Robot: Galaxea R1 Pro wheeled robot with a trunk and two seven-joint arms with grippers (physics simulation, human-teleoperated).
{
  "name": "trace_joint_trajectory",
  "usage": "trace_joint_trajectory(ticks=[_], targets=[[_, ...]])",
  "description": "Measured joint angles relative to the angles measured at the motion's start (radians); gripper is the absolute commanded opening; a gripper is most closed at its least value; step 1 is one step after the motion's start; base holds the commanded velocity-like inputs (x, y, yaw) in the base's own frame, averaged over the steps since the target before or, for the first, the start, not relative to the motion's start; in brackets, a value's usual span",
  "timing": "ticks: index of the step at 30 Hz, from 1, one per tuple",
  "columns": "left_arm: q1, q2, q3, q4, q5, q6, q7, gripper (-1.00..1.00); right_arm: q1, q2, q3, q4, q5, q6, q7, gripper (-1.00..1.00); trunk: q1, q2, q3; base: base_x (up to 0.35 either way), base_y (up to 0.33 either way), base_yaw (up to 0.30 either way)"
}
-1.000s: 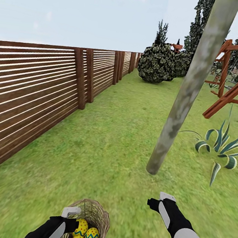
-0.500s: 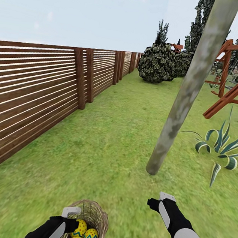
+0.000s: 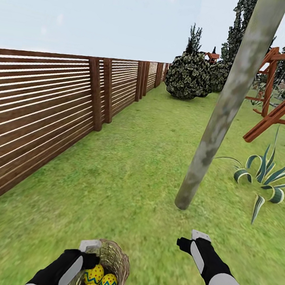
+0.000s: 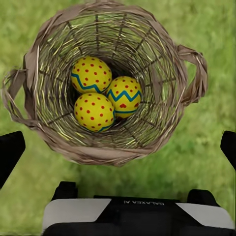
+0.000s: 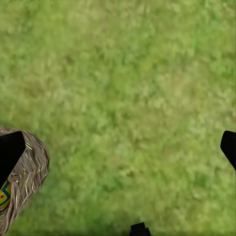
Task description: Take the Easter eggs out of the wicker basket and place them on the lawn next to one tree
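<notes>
1. Left gripper (image 4: 118, 147): fingers spread wide, empty, poised above the basket (image 4: 54, 64); its housing reads "GALAXEA A…", the rest illegible.
2. Eggs (image 4: 91, 74), (image 4: 124, 96), (image 4: 94, 111): all three clustered touching on the basket floor, straight ahead of the left fingers; this arm is the nearer.
3. Right gripper (image 3: 192, 242): fingers wide, empty, over lawn (image 3: 124, 176) at the basket's 3 o'clock.
4. Tree (image 3: 217, 126): trunk leaning, at the basket's 1 o'clock.
</notes>
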Motion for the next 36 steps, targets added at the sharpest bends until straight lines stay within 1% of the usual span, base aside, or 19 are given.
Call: trace_joint_trajectory(ticks=[3,6,7,10,11,13,14,17,18,19,22,23,29,30,36], targets=[[-0.010,0.000,0.002,-0.002,0.001,0.024,0.003,1.00,0.000,0.000,0.000,-0.001,0.000,0.000,0.001,1.00,0.000,0.000,0.000,0.000,0.000,0.000],[-0.047,0.002,0.008,0.022,-0.001,0.041,0.008,1.00,0.000,0.000,-0.001,-0.021,0.000,-0.002,0.001,1.00,0.000,0.000,0.000,0.000,0.000,0.000],[-0.066,0.004,0.011,0.048,-0.002,0.047,0.013,1.00,0.002,0.000,-0.001,-0.048,0.000,0.001,0.002,1.00,0.000,0.000,0.000,0.000,0.000,0.000],[-0.088,0.006,0.015,0.096,-0.001,0.051,0.020,1.00,0.033,0.001,-0.001,-0.129,-0.002,0.006,0.002,1.00,0.000,0.000,0.000,0.000,0.000,0.000],[-0.097,0.007,0.017,0.128,0.001,0.050,0.022,1.00,0.076,0.002,0.000,-0.216,-0.004,0.014,0.003,1.00,0.000,0.000,0.000,0.000,0.000,0.000],[-0.103,0.008,0.017,0.149,0.002,0.050,0.024,1.00,0.135,0.007,0.000,-0.336,-0.007,0.036,0.003,1.00,0.000,0.000,0.000,0.000,0.000,0.000],[-0.107,0.009,0.017,0.161,0.003,0.052,0.025,1.00,0.198,0.018,0.001,-0.464,-0.009,0.072,0.004,1.00,0.000,0.000,0.000,0.000,0.000,0.000],[-0.110,0.010,0.018,0.172,0.003,0.053,0.025,1.00,0.289,0.040,0.003,-0.655,-0.011,0.130,0.004,1.00,0.000,0.000,0.000,0.000,0.000,0.000],[-0.112,0.010,0.018,0.176,0.003,0.053,0.026,1.00,0.331,0.052,0.004,-0.746,-0.012,0.156,0.004,1.00,0.000,0.000,0.000,0.000,0.000,0.000],[-0.113,0.010,0.018,0.177,0.003,0.054,0.026,1.00,0.347,0.056,0.005,-0.782,-0.012,0.165,0.004,1.00,0.000,0.000,0.000,0.000,0.000,0.000],[-0.124,0.009,0.018,0.182,0.002,0.055,0.028,1.00,0.378,0.064,0.010,-0.852,-0.012,0.184,0.004,1.00,0.000,0.000,0.000,0.000,0.000,0.000],[-0.142,0.008,0.018,0.188,0.001,0.055,0.029,1.00,0.389,0.067,0.015,-0.882,-0.012,0.190,0.004,1.00,0.000,0.000,0.000,0.000,0.000,0.000],[-0.172,0.008,0.016,0.210,0.000,0.040,0.030,1.00,0.421,0.071,0.021,-0.974,-0.012,0.198,0.005,1.00,0.000,0.000,0.000,0.000,0.000,0.000],[-0.177,0.009,0.016,0.216,-0.001,0.033,0.030,1.00,0.445,0.072,0.023,-1.017,-0.012,0.200,0.005,1.00,0.000,0.000,0.000,0.000,0.000,0.000],[-0.180,0.011,0.014,0.218,0.000,0.008,0.029,1.00,0.471,0.073,0.024,-1.065,-0.012,0.201,0.005,1.00,0.000,0.000,0.000,0.000,0.000,0.000]])
